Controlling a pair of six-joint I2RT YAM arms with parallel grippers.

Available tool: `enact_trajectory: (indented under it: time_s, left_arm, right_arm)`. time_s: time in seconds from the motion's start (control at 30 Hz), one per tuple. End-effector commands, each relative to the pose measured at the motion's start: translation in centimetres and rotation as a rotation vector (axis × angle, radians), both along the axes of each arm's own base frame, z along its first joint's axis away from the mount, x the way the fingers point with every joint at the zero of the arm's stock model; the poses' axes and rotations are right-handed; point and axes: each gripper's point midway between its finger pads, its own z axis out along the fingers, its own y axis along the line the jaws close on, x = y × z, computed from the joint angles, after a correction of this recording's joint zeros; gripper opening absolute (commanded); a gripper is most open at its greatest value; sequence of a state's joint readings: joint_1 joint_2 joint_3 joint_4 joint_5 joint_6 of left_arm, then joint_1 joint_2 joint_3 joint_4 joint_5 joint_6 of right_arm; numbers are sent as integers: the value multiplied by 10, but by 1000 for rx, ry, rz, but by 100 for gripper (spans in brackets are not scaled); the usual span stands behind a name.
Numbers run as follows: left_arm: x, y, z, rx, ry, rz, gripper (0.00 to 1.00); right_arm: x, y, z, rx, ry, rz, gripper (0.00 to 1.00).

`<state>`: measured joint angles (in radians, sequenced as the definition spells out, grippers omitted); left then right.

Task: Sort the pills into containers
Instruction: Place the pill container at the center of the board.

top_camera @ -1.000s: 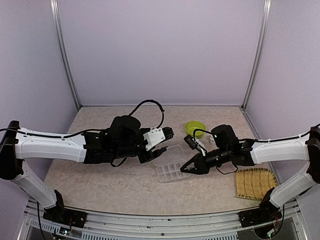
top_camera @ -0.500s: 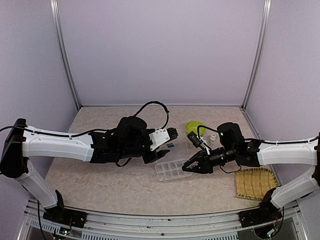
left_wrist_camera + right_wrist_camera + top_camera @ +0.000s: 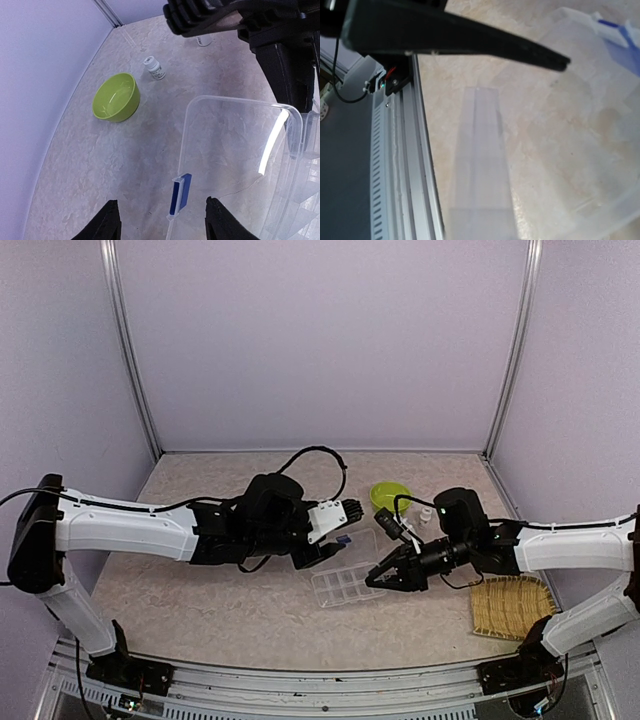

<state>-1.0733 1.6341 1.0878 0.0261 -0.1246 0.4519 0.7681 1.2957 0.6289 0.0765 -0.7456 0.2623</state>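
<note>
The clear pill box (image 3: pixel 345 585) lies between the arms with its compartments, the containers, in two rows. Its clear lid (image 3: pixel 235 145) is swung open towards the back and carries a blue latch (image 3: pixel 180 192). My left gripper (image 3: pixel 164 220) is open; the latch sits between its fingertips (image 3: pixel 107 222) without touching them, and in the top view this gripper (image 3: pixel 340 532) hovers at the lid's far edge. My right gripper (image 3: pixel 372 581) is closed on the box's right end, holding it. Its dark finger (image 3: pixel 470 40) crosses blurred clear plastic. No pills show.
A lime-green bowl (image 3: pixel 389 496) and a small white bottle (image 3: pixel 426 516) stand behind the box; the left wrist view shows the bowl (image 3: pixel 117 97) and bottle (image 3: pixel 155 67) too. A woven tray (image 3: pixel 510 605) lies at the right. The table's metal rail (image 3: pixel 395 150) runs close by.
My left arm has reached further right, bringing its open gripper up to the lid's latch. The right gripper has risen slightly, staying closed on the box's end.
</note>
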Motion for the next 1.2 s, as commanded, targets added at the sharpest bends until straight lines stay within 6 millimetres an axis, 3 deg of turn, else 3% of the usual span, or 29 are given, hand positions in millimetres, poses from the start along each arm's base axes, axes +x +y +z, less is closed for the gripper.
enact_trajectory:
  time_s: [0.0, 0.7, 0.97, 1.17]
  left_arm:
    - [-8, -8, -6, 9, 37, -44, 57]
    - [-26, -16, -31, 62, 134, -134, 56]
    - [-25, -17, -33, 73, 139, -130, 55]
    - [-8, -12, -18, 34, 89, -48, 56]
  right_arm:
    - [-8, 3, 17, 56, -54, 48, 11]
    - [-8, 5, 24, 79, -66, 56, 11]
    - [-10, 4, 29, 92, -75, 61, 11]
    - [-7, 5, 21, 65, -65, 53, 11]
